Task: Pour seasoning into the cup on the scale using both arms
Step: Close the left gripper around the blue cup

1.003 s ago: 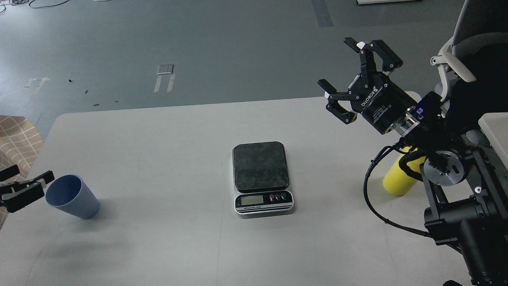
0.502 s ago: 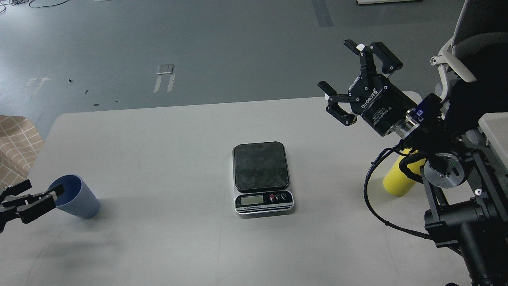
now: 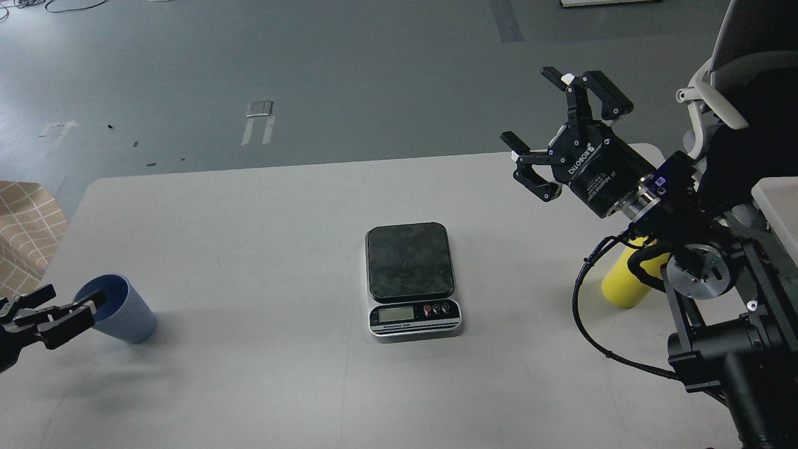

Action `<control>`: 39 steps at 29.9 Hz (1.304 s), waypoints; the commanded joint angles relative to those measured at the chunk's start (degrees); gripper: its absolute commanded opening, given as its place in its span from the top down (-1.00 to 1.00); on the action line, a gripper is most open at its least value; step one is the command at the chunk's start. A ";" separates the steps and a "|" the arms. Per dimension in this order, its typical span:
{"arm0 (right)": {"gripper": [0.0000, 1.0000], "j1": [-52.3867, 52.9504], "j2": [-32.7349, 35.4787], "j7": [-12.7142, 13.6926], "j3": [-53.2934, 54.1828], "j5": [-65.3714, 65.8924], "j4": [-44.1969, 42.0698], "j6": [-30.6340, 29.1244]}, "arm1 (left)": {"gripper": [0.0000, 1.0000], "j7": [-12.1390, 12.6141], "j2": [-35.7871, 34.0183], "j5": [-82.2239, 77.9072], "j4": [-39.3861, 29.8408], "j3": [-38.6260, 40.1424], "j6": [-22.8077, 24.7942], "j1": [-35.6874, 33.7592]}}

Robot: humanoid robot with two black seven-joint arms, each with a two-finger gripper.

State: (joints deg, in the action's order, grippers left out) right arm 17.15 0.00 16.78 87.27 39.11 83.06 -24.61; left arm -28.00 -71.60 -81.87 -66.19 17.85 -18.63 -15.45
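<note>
At the lower left of the frame the left gripper sat at the rim of the blue cup, its fingers still open around the near wall, one tip inside the mouth. The cup stood upright on the desk. To carry it well, the grip probably needed to be firm and the cup lifted level. The scale stood bare at the centre, well apart from the cup. At the upper right the right gripper hung above the desk with fingers spread, holding nothing. The yellow bottle stood below it, partly hidden by the arm.
</note>
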 commanded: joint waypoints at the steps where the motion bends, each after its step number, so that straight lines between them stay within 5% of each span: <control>1: -1.00 -0.01 0.00 0.00 0.01 0.00 0.00 0.00 | -0.73 0.00 0.76 -0.91 0.53 -0.09 0.00 -0.02; 8: -1.00 -0.01 0.00 -0.09 -0.08 0.09 -0.18 0.00 | -0.41 0.00 0.85 -3.56 0.97 0.00 -0.09 -0.20; 14: -1.00 0.25 0.00 -0.08 -0.17 0.18 -0.53 0.00 | 0.29 0.00 0.41 -4.43 1.06 0.00 -0.26 -0.37; 19: -1.00 0.52 0.00 -0.09 -0.17 0.18 -0.71 0.00 | 0.43 0.00 0.85 -4.70 1.85 0.00 -0.26 -0.37; 24: -1.00 0.52 0.00 0.00 -0.17 0.18 -0.71 0.00 | 0.79 0.00 0.85 -6.71 1.85 0.08 -0.26 -0.37; 39: -1.00 0.16 0.00 -0.08 -0.17 0.18 -0.71 0.00 | 1.00 0.00 0.76 -6.72 1.85 0.44 -0.18 -1.51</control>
State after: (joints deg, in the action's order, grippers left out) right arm 17.32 0.00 16.76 87.10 39.29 82.35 -24.61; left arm -28.00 -70.69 -88.78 -64.33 17.97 -18.91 -16.13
